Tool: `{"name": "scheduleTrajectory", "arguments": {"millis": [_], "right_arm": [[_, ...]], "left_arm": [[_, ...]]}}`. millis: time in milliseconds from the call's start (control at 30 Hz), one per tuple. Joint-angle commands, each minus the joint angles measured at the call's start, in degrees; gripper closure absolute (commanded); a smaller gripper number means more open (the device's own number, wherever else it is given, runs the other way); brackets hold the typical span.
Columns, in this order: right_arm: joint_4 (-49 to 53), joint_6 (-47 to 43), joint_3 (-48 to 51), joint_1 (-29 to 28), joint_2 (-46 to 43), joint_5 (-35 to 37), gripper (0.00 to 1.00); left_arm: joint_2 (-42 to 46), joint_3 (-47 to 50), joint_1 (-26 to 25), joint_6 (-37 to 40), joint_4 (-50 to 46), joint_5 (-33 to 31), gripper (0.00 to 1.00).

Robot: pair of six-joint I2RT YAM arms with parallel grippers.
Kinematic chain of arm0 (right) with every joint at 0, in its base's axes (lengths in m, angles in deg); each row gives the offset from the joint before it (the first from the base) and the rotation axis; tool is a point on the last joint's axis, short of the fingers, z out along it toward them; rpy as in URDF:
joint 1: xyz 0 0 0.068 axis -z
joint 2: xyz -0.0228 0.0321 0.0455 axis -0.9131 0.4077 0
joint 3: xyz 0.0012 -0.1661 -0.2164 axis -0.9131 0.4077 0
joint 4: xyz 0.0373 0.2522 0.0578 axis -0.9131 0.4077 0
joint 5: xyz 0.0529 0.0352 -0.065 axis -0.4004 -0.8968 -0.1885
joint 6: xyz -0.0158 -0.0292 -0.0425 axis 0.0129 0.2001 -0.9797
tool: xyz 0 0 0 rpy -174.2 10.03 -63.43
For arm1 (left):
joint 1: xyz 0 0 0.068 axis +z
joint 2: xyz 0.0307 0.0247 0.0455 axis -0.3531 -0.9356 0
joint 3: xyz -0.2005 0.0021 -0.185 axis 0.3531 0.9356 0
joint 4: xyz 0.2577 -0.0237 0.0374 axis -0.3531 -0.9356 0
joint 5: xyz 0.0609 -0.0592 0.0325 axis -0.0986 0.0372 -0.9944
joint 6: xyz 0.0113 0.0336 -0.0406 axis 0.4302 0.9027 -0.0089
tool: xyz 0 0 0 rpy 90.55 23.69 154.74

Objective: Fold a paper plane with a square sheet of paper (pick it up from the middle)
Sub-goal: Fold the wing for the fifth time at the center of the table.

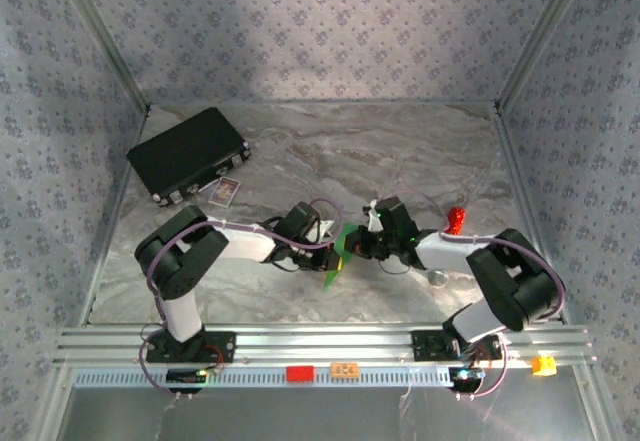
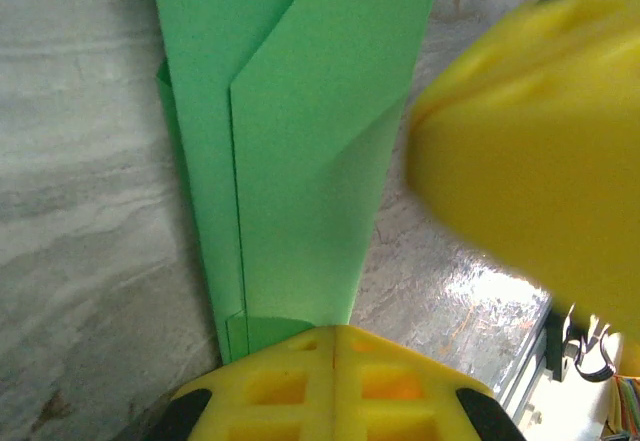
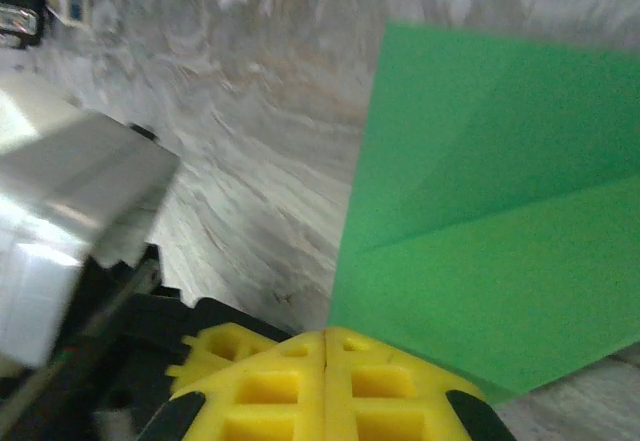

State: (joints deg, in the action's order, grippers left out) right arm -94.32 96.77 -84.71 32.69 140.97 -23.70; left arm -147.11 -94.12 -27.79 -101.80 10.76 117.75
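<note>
My left tool is clenched on the folded green paper, with the narrow end pinched between closed fingers. My right tool is clamped shut on the same paper from the opposite side. The paper is right of the black case and nearer me, between both tools. Diagonal creases are visible. I can't tell if it touches the surface.

Soft overhead light brightens the back wall at 12 o'clock; glare marks the left wrist view's table at 4 o'clock; the right wrist view blurs.
</note>
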Motion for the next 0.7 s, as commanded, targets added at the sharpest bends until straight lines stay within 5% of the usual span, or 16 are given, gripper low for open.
{"name": "scheduleTrajectory", "arguments": {"millis": [0,200,667], "right_arm": [[-2.22,2.41,1.62,-1.35,2.19,1.6,0.96],[-0.63,2.8,4.78,-0.22,3.55,6.41,0.96],[-2.05,3.06,4.35,0.55,4.2,4.68,0.95]], "left_arm": [[-0.74,2.39,0.19,-0.19,-4.78,-2.43,1.0],[0.47,2.65,0.09,-0.71,-3.99,-1.95,1.0],[4.15,2.52,-1.21,1.26,-4.66,1.4,0.94]]}}
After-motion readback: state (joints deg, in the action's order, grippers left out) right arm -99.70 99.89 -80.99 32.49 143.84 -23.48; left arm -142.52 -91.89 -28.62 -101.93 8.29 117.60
